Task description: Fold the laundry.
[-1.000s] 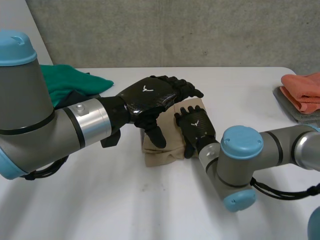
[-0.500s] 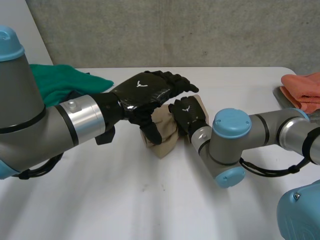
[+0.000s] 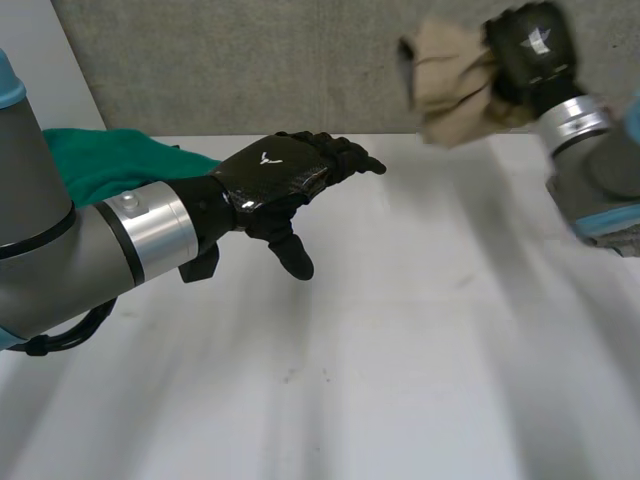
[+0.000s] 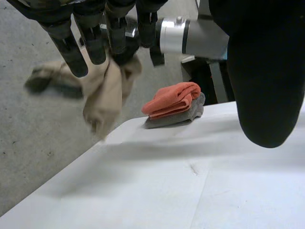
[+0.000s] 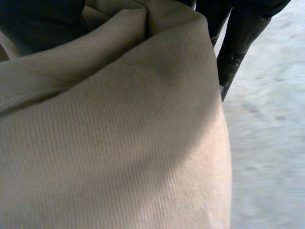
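Observation:
A bunched beige cloth (image 3: 450, 80) hangs in the air above the table's far right side, with my right hand (image 3: 530, 45) shut on its upper end. In the right wrist view the beige cloth (image 5: 109, 133) lies against the palm, and dark fingers (image 5: 233, 43) curl round its edge. My left hand (image 3: 280, 180) hovers over the middle of the white table (image 3: 400, 350), open, with its fingers straight and thumb hanging down. Past the left hand's fingers (image 4: 78, 47) the beige cloth (image 4: 105, 90) dangles from my right arm's wrist end (image 4: 190, 36).
A green cloth (image 3: 110, 160) lies heaped at the table's far left, behind my left arm. An orange folded cloth (image 4: 174, 98) rests on a grey one (image 4: 176, 117) at the table's far right corner. A concrete wall stands behind the table.
My right hand closed on the beige cloth and lifted it off the table, up and to the far right. My left hand stayed open near the middle.

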Robot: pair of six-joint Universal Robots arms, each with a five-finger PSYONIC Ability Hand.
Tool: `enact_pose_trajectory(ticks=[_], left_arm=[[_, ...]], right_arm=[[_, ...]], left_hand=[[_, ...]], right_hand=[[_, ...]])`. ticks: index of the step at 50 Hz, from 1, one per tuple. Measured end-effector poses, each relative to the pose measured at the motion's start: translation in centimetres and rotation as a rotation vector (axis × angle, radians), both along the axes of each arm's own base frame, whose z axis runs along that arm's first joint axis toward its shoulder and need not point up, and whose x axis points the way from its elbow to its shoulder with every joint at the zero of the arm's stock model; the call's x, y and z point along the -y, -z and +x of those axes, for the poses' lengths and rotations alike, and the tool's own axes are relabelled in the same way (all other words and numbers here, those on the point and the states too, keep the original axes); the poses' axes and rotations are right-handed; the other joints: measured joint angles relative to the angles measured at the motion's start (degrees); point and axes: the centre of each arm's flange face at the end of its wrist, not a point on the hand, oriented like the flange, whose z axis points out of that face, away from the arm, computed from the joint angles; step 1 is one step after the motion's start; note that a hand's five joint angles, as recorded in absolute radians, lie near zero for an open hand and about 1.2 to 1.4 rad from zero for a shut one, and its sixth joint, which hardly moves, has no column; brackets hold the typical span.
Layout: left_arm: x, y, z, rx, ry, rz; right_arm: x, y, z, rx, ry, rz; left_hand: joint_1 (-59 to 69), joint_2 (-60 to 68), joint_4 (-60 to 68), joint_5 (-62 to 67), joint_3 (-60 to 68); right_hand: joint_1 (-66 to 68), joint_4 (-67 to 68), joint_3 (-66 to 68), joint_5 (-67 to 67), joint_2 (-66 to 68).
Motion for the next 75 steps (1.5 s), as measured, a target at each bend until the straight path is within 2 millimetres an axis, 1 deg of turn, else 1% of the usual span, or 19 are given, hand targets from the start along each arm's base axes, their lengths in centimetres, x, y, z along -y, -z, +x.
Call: enact_pose_trajectory(ticks=[4, 5, 9, 11, 16, 22, 24, 28, 29, 34, 42, 45, 46, 47, 49, 58, 65, 69, 75], left_arm=[[0.0, 0.0, 0.1, 0.001, -0.002, 0.002], [0.0, 0.1, 0.1, 0.001, -0.003, 0.002], [0.0, 0.1, 0.1, 0.002, -0.003, 0.004], [0.0, 0.2, 0.1, 0.002, -0.003, 0.005], [0.0, 0.2, 0.1, 0.002, -0.003, 0.005], [0.1, 0.2, 0.1, 0.003, -0.004, 0.006], [0.1, 0.2, 0.1, 0.003, -0.005, 0.006], [0.1, 0.3, 0.1, 0.003, -0.005, 0.006], [0.1, 0.3, 0.1, 0.003, -0.005, 0.006], [0.1, 0.3, 0.1, 0.004, -0.005, 0.008], [0.1, 0.4, 0.1, 0.004, -0.004, 0.009], [0.1, 0.4, 0.1, 0.005, -0.004, 0.011], [0.1, 0.4, 0.1, 0.005, -0.004, 0.011], [0.1, 0.4, 0.1, 0.005, -0.004, 0.011], [0.1, 0.4, 0.1, 0.005, -0.004, 0.012], [0.1, 0.4, 0.1, 0.005, -0.005, 0.011], [0.1, 0.4, 0.1, 0.005, -0.004, 0.012], [0.0, 0.4, 0.1, 0.005, -0.003, 0.012], [0.0, 0.4, 0.1, 0.005, -0.003, 0.011]], right_arm=[[2.9, -2.1, -5.8, 0.017, 0.019, -0.069], [3.1, -2.1, -6.2, 0.017, 0.018, -0.071], [5.3, -1.9, -12.3, 0.017, 0.006, -0.054], [5.8, -1.5, -14.0, 0.013, 0.005, -0.044], [7.5, 1.0, -20.2, -0.002, 0.029, -0.005], [8.5, 4.6, -24.6, -0.007, 0.061, 0.033], [8.8, 6.8, -26.5, -0.007, 0.073, 0.060], [8.8, 9.8, -28.8, -0.006, 0.091, 0.102], [8.8, 9.8, -28.8, -0.006, 0.091, 0.102], [8.1, 12.7, -31.2, -0.003, 0.109, 0.161], [7.7, 13.9, -31.6, -0.004, 0.102, 0.195], [7.7, 13.8, -31.6, -0.002, 0.102, 0.199], [7.7, 13.8, -31.6, -0.002, 0.102, 0.199], [7.8, 13.7, -31.6, 0.001, 0.104, 0.200], [7.8, 13.5, -31.6, 0.008, 0.111, 0.206], [7.2, 12.0, -31.7, 0.081, 0.211, 0.282], [4.9, 10.7, -31.5, 0.050, 0.321, 0.349], [3.2, 10.1, -32.6, -0.006, 0.423, 0.368], [1.0, 7.2, -36.7, -0.112, 0.694, 0.307]], left_hand=[[-0.05, 0.00, 0.00, 0.00, -0.01], [-0.05, 0.00, 0.00, 0.00, -0.01], [-0.05, 0.00, 0.00, 0.00, -0.01], [-0.05, 0.00, 0.00, 0.00, -0.01], [-0.05, 0.00, 0.00, 0.00, -0.01], [-0.05, 0.00, 0.00, 0.00, -0.01], [-0.05, 0.00, 0.00, 0.00, -0.01], [-0.05, 0.00, 0.00, 0.00, -0.01], [-0.05, 0.00, 0.00, 0.00, -0.01], [-0.05, 0.00, 0.00, 0.00, -0.01], [-0.05, 0.00, 0.00, 0.00, -0.01], [-0.05, 0.00, 0.00, 0.00, -0.01], [-0.05, 0.00, 0.00, 0.00, -0.01], [-0.05, 0.00, 0.00, 0.00, -0.01], [-0.05, 0.00, -0.01, 0.00, -0.01], [-0.05, 0.00, 0.00, 0.00, -0.01], [-0.05, 0.00, 0.00, 0.00, -0.01], [-0.07, 0.00, 0.00, 0.00, -0.01], [-0.06, 0.00, 0.00, 0.00, -0.01]], right_hand=[[0.00, 0.31, 0.32, 0.02, 0.00], [0.00, 0.31, 0.32, 0.02, 0.00], [0.00, 0.45, 0.49, 0.02, 0.01], [0.03, 0.45, 0.49, 0.02, 0.01], [0.82, 0.45, 0.49, 0.02, 0.60], [1.18, 0.45, 0.49, 0.02, 0.64], [1.18, 0.45, 0.49, 0.02, 0.63], [1.18, 0.45, 0.49, 0.02, 0.64], [1.18, 0.45, 0.49, 0.02, 0.64], [1.18, 0.45, 0.50, 0.02, 0.64], [1.18, 0.59, 0.72, 0.02, 0.63], [-28.58, -32.96, -33.01, -31.18, -34.80], [-28.58, -32.96, -33.01, -31.18, -34.80], [-34.67, -43.01, -42.94, -38.55, -43.92], [-38.06, -52.40, -51.47, -43.42, -52.74], [-38.19, -53.94, -53.55, -46.74, -54.11], [-38.19, -53.94, -53.55, -47.34, -54.11], [-38.19, -53.94, -53.55, -47.34, -54.11], [-38.19, -53.94, -53.55, -47.60, -54.11]])
